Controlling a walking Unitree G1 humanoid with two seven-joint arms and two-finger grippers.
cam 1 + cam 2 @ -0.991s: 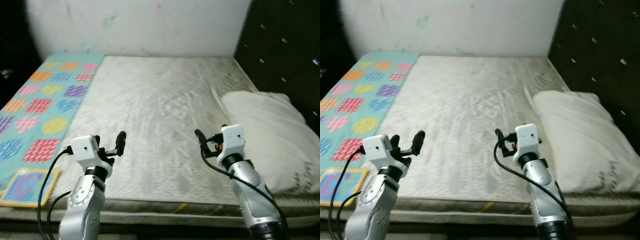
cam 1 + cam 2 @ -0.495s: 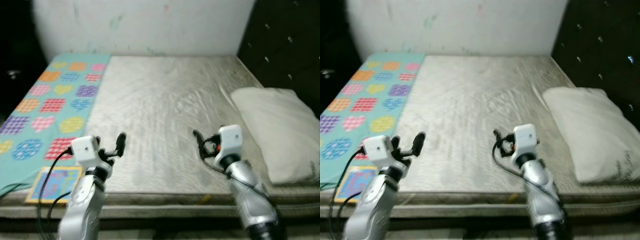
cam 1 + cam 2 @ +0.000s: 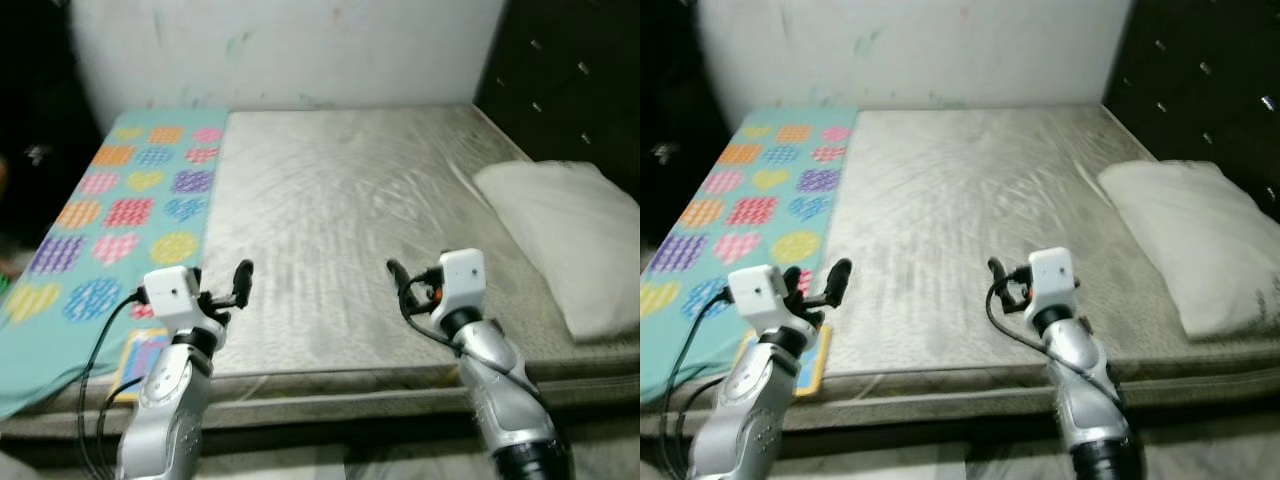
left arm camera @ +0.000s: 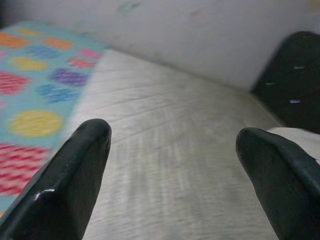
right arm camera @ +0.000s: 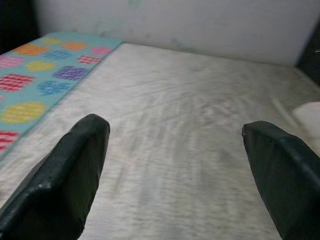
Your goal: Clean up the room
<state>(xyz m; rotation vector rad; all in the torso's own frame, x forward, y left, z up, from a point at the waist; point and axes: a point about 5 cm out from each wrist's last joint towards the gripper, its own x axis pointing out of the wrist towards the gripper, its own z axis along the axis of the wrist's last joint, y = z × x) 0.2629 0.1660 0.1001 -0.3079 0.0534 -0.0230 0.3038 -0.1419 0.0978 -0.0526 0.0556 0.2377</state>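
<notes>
Both hands held out empty over the near edge of a bare bed.

The left hand (image 4: 170, 165) and the right hand (image 5: 175, 160) hover above the front of the grey mattress (image 3: 340, 200), each with its two black fingers spread wide and nothing between them. A teal blanket (image 3: 110, 210) patterned with coloured hearts and circles covers the mattress's left strip and hangs over the front edge. A white pillow (image 3: 570, 240) lies at the right side, beside the dark tufted headboard (image 3: 570, 80). Just beside the left arm, a flat colourful item (image 3: 812, 360), perhaps a book, sits at the bed's front edge, partly hidden.
</notes>
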